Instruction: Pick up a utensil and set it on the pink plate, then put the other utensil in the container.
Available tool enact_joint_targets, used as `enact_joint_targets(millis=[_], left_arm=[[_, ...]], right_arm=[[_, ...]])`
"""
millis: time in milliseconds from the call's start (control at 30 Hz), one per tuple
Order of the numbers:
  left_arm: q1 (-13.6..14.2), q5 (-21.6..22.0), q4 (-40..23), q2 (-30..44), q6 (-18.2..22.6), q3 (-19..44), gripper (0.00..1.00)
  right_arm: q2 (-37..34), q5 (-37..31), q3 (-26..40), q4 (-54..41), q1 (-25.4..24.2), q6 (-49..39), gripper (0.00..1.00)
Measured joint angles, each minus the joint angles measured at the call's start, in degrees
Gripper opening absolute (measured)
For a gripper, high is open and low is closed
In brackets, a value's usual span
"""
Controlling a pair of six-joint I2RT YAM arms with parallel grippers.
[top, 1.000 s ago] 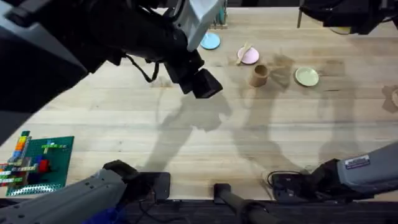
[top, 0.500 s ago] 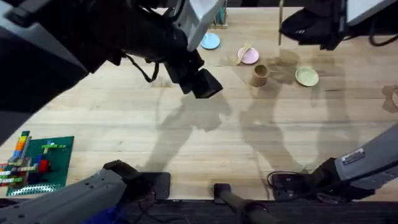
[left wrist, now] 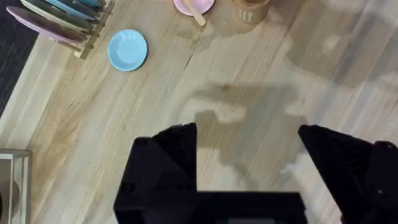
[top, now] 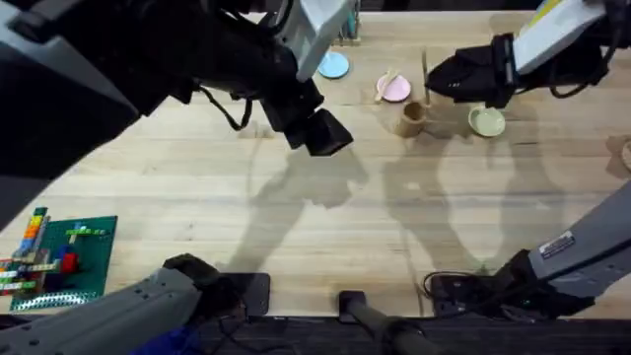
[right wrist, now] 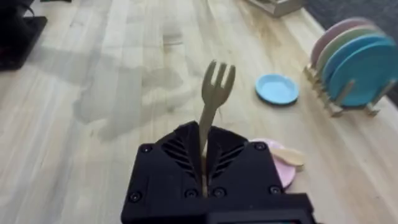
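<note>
Bright overhead light; soft shadows, blurred arm

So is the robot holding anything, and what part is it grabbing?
Yes. The right gripper holds the wooden fork by its thin handle, prongs pointing away from the gripper. The left gripper is open and holds nothing.

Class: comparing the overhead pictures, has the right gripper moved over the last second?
Yes. The right gripper, shut on the fork, has travelled leftward and nearer, from beyond the yellow-green plate toward the container.
</note>
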State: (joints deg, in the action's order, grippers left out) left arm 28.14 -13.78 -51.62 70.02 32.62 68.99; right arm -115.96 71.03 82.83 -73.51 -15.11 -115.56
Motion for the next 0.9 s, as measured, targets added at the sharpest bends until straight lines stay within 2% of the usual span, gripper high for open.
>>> enact_joint_targets(millis=[467,900], left_arm=[[0.0,-0.01,0.0,0.02,0.0,0.0,0.995],[0.0,-0.01,0.0,-0.01,0.0,0.0,0.995]], right_arm=[[-0.05,-3.31,-5.71,7.67,1.64,-0.03,0.033],[-0.03,-3.79,-6.08,8.36,1.7,-0.03,0.033]])
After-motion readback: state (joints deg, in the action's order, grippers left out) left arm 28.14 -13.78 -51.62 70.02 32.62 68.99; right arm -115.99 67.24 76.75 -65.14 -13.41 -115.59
